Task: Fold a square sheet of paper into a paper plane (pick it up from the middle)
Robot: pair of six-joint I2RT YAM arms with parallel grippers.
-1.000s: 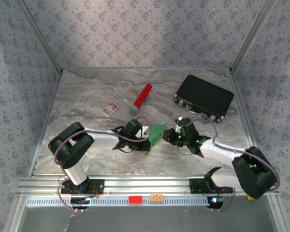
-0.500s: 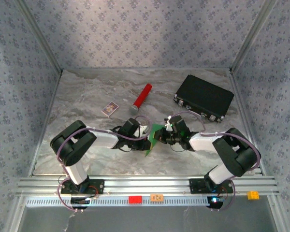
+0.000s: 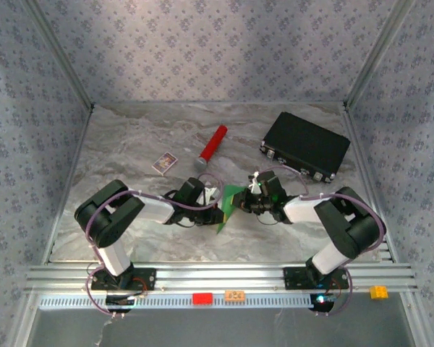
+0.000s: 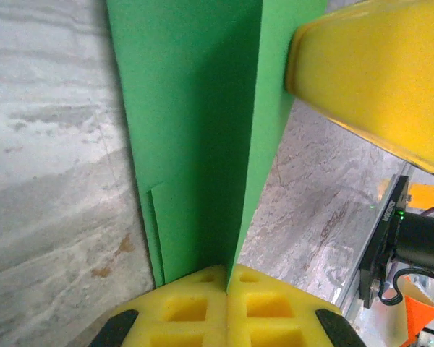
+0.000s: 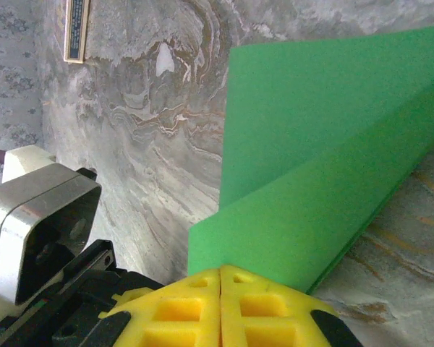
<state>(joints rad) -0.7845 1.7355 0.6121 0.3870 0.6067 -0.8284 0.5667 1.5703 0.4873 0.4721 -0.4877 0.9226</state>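
Item: folded green paper [image 3: 229,204], just on the arms' side of the red tube [image 3: 212,147]. left gripper [image 4: 228,278]: jaws pinching one paper edge. right gripper [image 5: 220,273]: jaws shut, pressing against the folded flap.

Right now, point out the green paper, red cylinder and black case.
green paper [image 3: 233,196]: top external view, upper flap
red cylinder [image 3: 215,142]: top external view, red body
black case [image 3: 306,144]: top external view, lid

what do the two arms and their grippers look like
Both the left arm and the right arm are white tubes joined by bulky black joints, each with a lilac cable looping along it. The left gripper and right gripper have black bodies and bright yellow fingers moulded with square pockets.
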